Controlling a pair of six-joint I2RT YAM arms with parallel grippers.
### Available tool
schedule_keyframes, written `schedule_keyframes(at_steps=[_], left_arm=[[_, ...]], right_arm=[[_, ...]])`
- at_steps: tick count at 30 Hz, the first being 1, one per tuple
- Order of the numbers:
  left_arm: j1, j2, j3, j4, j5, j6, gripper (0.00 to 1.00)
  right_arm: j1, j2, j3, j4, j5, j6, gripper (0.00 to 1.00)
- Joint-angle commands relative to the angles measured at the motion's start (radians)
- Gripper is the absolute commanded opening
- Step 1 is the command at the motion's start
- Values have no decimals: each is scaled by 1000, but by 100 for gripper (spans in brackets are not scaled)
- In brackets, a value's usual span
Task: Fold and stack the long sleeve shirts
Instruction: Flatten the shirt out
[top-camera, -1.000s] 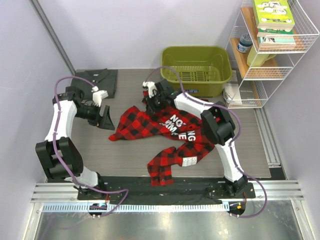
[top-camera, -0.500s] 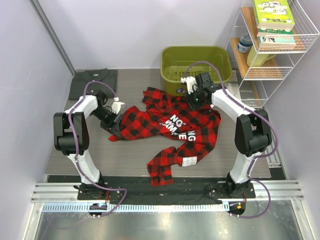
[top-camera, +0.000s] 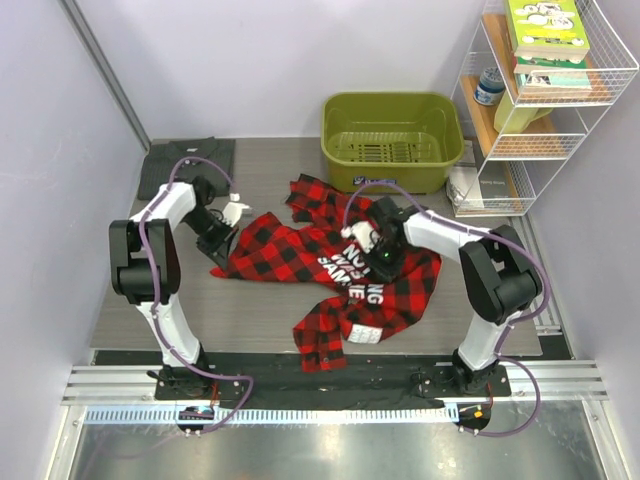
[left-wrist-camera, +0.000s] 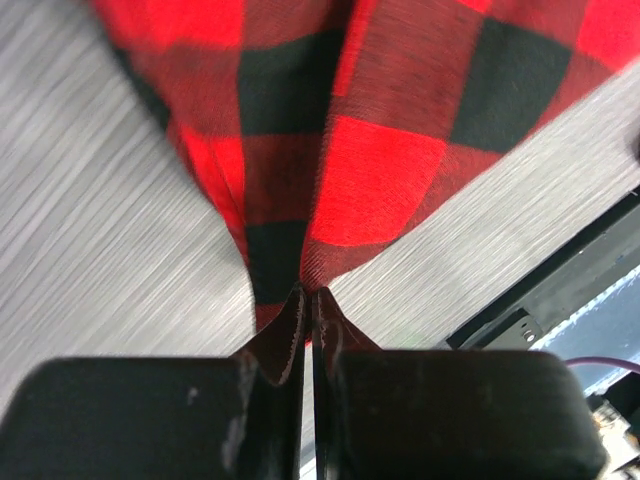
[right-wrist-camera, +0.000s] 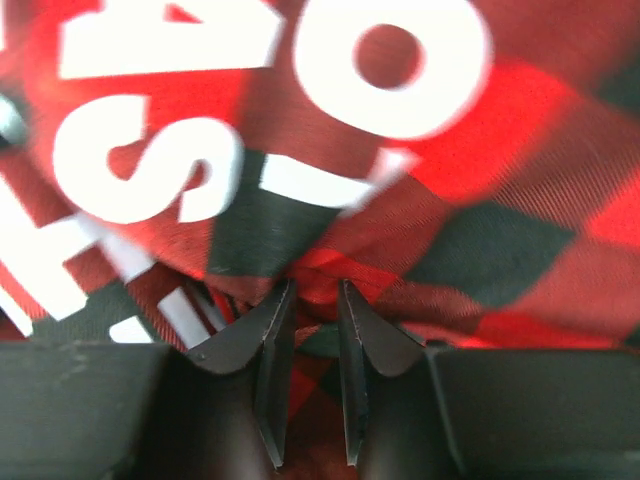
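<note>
On the plaid shirt (top-camera: 290, 255) the left gripper (left-wrist-camera: 308, 300) has clamped

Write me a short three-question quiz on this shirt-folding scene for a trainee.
1. True or false: the grey shirt lies folded at the far left corner of the table.
2. What do the left fingers pinch? A: a tip of the plaid shirt. B: the grey shirt. C: nothing.
3. Fill in: the right fingers are part open at the plaid shirt near its white ____.
Key: 1 true; 2 A; 3 lettering.
</note>
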Motion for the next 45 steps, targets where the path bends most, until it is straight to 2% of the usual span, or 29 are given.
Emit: schedule_keyframes(at_steps=[1,4,6,9,10,14,18,22,27,30,38,45], left_arm=[[89,-50,56,-71,-33,44,0],[120,-63,67,-92,-54,90,0],[117,-79,52,-82,-70,130,0],[117,-77,58,-92,-84,146,0],[117,-73,66,-92,-81,141,0],[114,-62,80,-103,-67,124,0],[115,-54,83,-106,-65,112,0],[115,-51,86,-105,-61,98,0],[117,-50,90,-114,-39,83,0],[114,-50,92,-115,-36,81,0],[115,-50,86,-112,-36,72,0],[115,-62,57,-97,-36,67,0]], right_arm=[[203,-93,-57,-140,-153,-104,29],[313,-154,-62,-145,-271,-126,32],[308,-163,3,-132,-270,-103,34],[185,-160,106,-93,-250,-37,40],[94,-156,131,-70,-248,-7,42],[-50,-70,240,136,-188,218,53],[-59,-18,294,306,-105,303,53],[-9,18,286,461,-18,203,53],[91,102,312,498,82,-38,56],[129,171,323,533,135,-103,59],[163,336,407,616,186,-114,61],[163,369,495,635,208,-95,57]])
